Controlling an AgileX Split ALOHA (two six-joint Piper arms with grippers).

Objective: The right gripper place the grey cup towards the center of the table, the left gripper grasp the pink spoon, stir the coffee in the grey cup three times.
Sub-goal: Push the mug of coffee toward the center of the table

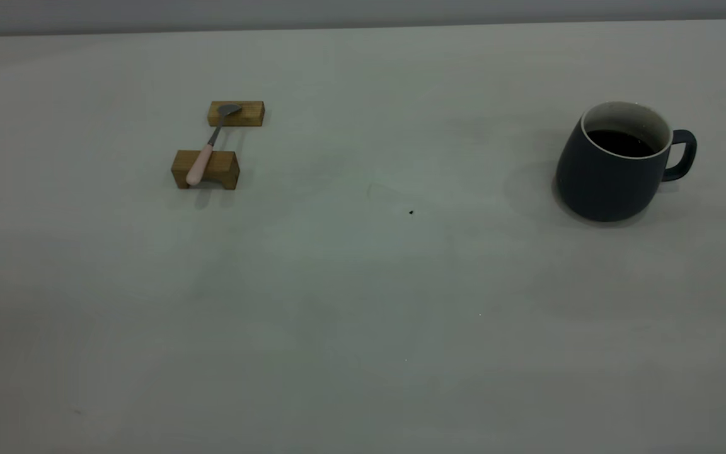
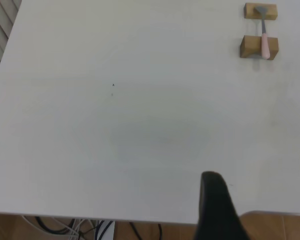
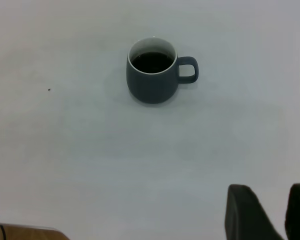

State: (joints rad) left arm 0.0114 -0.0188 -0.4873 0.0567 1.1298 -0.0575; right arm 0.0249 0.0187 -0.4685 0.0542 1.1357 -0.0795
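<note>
Both claws sit back at the counter's near edge: the right claw (image 3: 275, 212) shows two spread fingers holding nothing, while the left claw (image 2: 217, 207) shows one finger, its state impossible to tell. The grey cup (image 1: 615, 165) stands upright at the right, holding dark coffee (image 1: 619, 142). Far left, the pink spoon (image 1: 209, 147) bridges two wooden blocks (image 1: 205, 169) on the pale counter (image 1: 363, 302).
</note>
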